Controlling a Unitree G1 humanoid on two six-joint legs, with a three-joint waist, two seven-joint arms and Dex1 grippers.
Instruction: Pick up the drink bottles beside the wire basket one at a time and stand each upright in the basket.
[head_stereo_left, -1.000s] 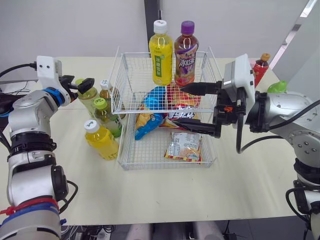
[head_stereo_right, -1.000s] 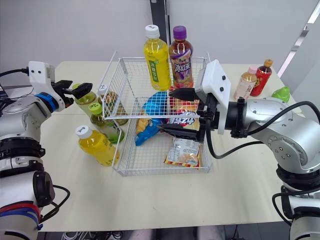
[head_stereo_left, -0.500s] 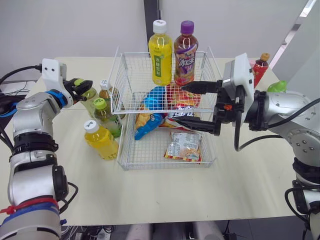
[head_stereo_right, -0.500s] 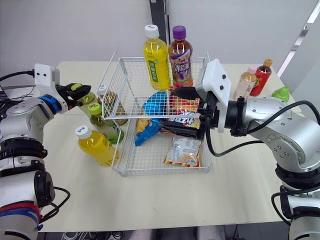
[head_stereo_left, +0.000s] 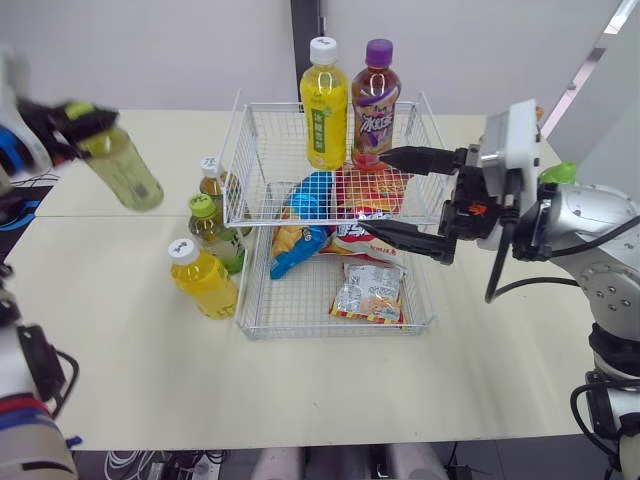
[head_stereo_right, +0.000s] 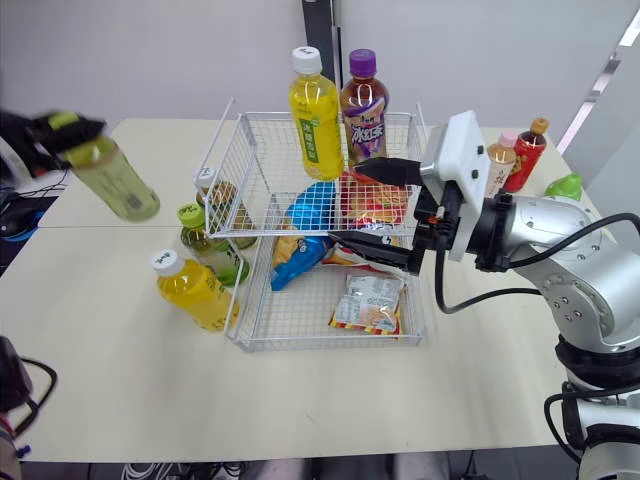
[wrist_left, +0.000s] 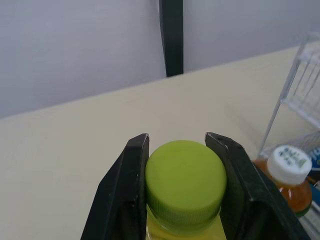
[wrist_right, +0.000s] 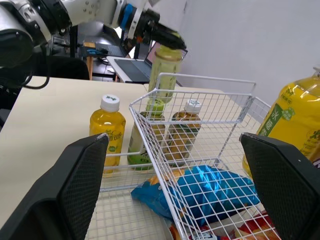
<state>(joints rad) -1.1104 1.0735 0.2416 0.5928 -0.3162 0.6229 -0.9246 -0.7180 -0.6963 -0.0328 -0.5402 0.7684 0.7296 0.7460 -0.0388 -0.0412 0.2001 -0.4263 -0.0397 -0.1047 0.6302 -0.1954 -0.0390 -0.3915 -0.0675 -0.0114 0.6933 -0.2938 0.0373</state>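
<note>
Table (head_stereo_left: 330, 390); bottle (head_stereo_left: 128, 172) aloft in left claw (wrist_left: 178, 145)

right arm (head_stereo_left: 590, 215): smooth silver-grey shells, black joint rings. white box housing (head_stereo_left: 508, 140) at the wrist's 12 o'clock, small orange mark (head_stereo_left: 478, 209) under it. black cable (head_stereo_left: 489, 285) loops out at 6 o'clock. right gripper (head_stereo_left: 373, 189): long tapered black fingers. left gripper (wrist_left: 177, 141): flat matte black fingers (wrist_left: 125, 190). left arm (head_stereo_left: 30, 365): black joint, red band (head_stereo_left: 15, 406).

Two tall plastic bottles (head_stereo_left: 322, 105) stand at the white wire basket's (head_stereo_left: 336, 333) back, three capped bottles (head_stereo_left: 204, 281) just left. A pale green bottle (head_stereo_left: 122, 168) hangs farther left.
</note>
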